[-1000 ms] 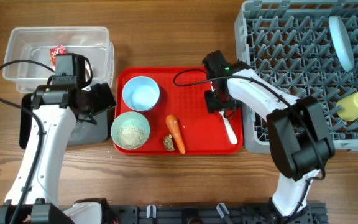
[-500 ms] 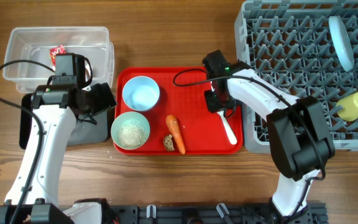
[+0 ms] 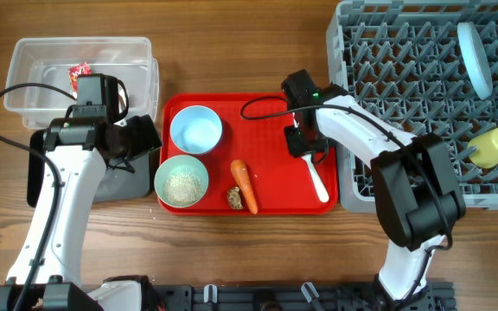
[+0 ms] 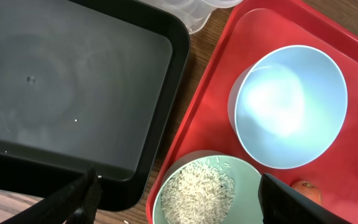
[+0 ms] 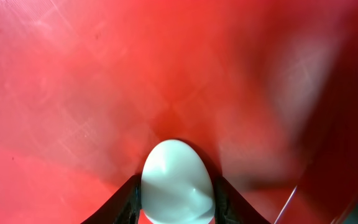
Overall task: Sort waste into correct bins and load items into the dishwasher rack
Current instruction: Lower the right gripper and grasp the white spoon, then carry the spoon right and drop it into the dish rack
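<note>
My right gripper [image 5: 177, 200] is shut on the bowl end of the white plastic spoon [image 5: 177, 183], low over the red tray [image 5: 104, 74]. From overhead, the spoon's handle [image 3: 320, 183] lies on the tray's right side, below that gripper [image 3: 304, 145]. The left gripper [image 4: 182, 202] stands open, holding nothing. It hangs over the black tray, next to the mint green bowl of rice [image 4: 201, 190]. A pale blue bowl [image 4: 289, 106] sits behind the mint one. The carrot [image 3: 244, 184] and a brown lump [image 3: 235, 199] lie mid-tray.
The grey dishwasher rack [image 3: 405, 69] fills the right, with a pale blue plate [image 3: 475, 59] and a yellow cup [image 3: 493, 147] in it. A clear tub [image 3: 128, 60] at the back left holds a red-and-white wrapper [image 3: 79, 72]. The left arm covers much of the black tray [image 3: 115, 183].
The right jaws have closed in on the spoon's bowl end. Neither arm has visibly shifted, and the objects on the tray lie where they were.
</note>
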